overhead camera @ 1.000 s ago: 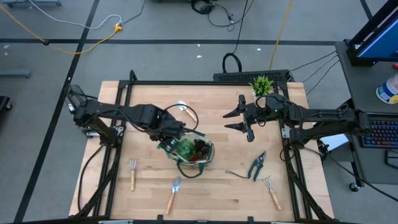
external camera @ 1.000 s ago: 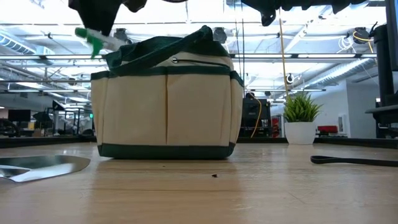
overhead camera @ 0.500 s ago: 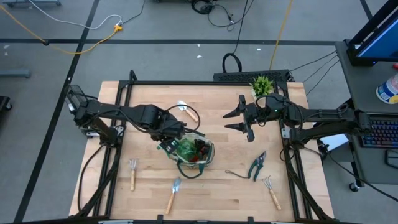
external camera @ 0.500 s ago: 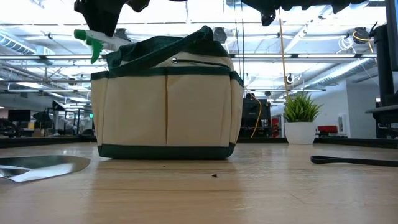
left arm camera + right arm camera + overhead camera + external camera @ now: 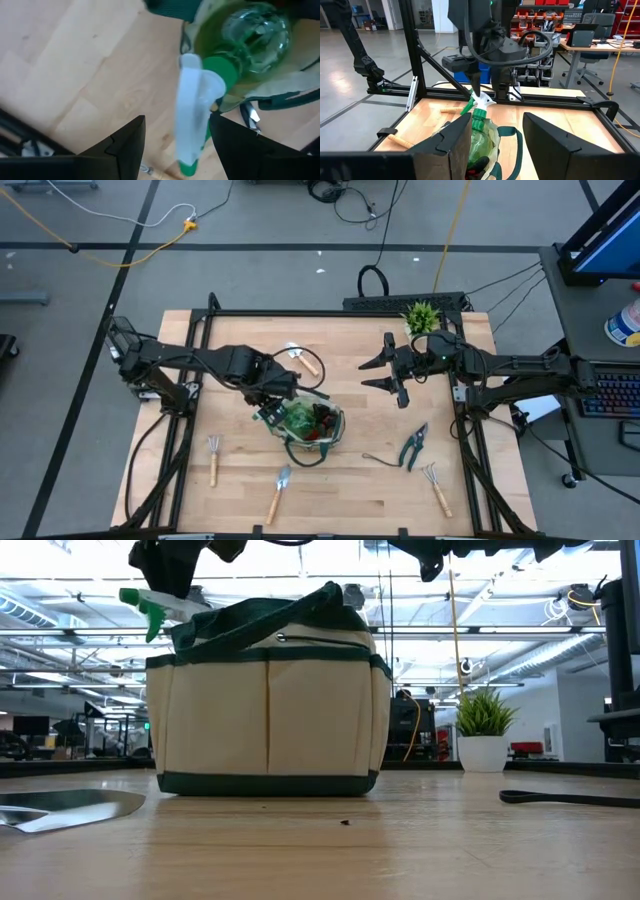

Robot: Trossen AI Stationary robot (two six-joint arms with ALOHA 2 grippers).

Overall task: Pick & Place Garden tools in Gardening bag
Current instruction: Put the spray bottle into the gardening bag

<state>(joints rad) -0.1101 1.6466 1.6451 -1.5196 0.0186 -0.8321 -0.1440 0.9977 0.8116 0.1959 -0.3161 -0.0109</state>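
The green spray bottle stands in the gardening bag, its clear green body down inside the beige fabric and its white nozzle poking out over the left rim; a red-and-black item lies in the bag beside it; so two things look stowed, and I judge the job less than half done.

My left gripper sits just above the nozzle at the bag's left edge, fingers apart on either side of the white trigger and, as far as my wrist view shows, not clamped on it; my right gripper waits far right of the bag, fingers spread, holding nothing.

Left on the counter: a wooden-handled fork-rake near left; a trowel near the front edge; the teal-handled pruning shears to the right of the bag; a second rake near right; another wooden-handled trowel beyond the bag at the far side.

The bag is upright, tan with dark green trim, loop handles flopped outward, off its open mouth.
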